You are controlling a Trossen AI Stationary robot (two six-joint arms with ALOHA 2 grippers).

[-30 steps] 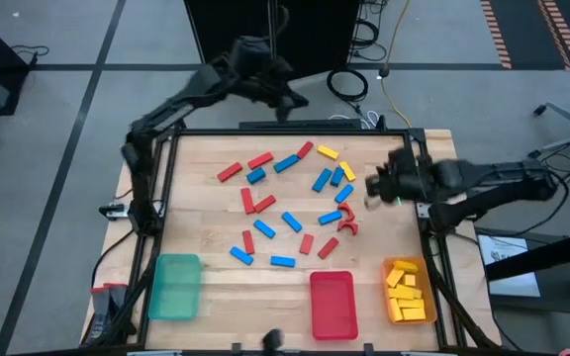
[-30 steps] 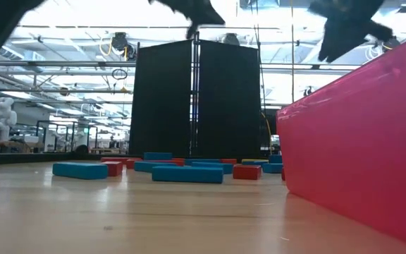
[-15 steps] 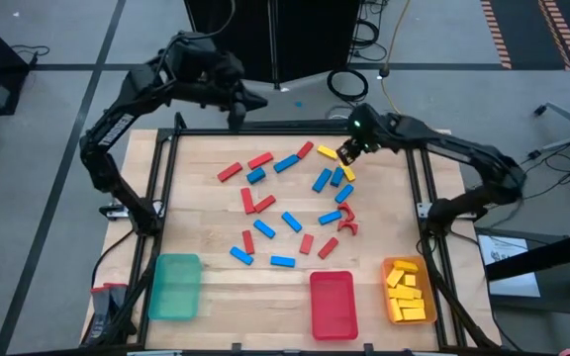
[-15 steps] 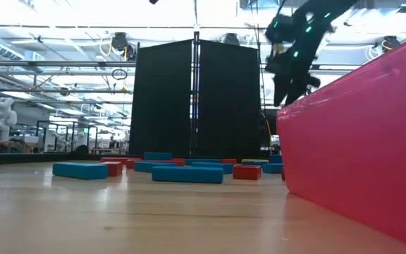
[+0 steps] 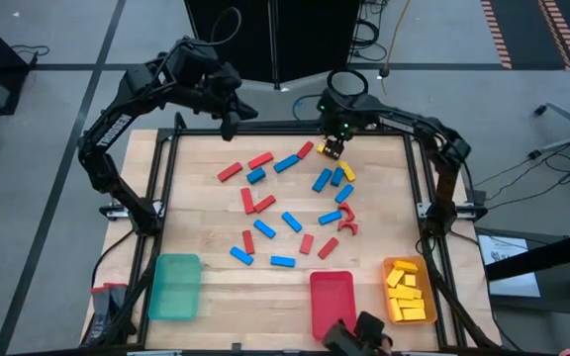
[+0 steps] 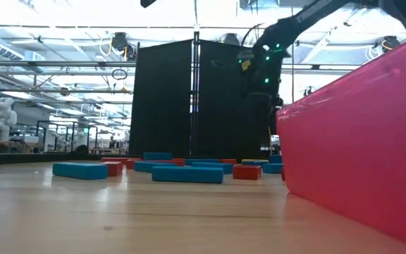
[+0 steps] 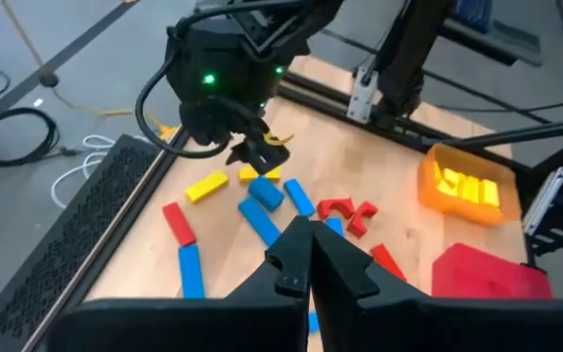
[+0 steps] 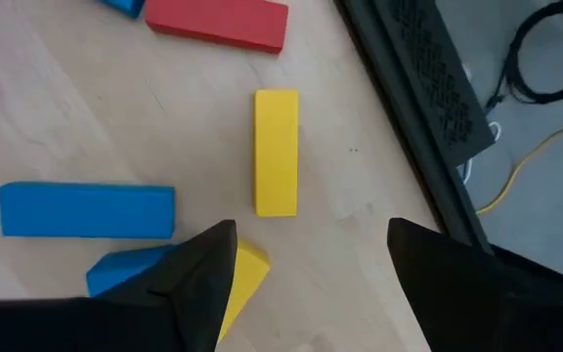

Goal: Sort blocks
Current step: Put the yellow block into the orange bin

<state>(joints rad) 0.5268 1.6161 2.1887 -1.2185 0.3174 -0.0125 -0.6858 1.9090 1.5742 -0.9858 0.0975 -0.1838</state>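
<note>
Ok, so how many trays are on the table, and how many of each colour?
green tray: 1
red tray: 1
orange tray: 1
Total: 3 trays

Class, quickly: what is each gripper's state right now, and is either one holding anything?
Left gripper: shut, holding nothing, raised over the table's far edge.
Right gripper: open, empty, poised above a small yellow rectangular block near the far edge.
</note>
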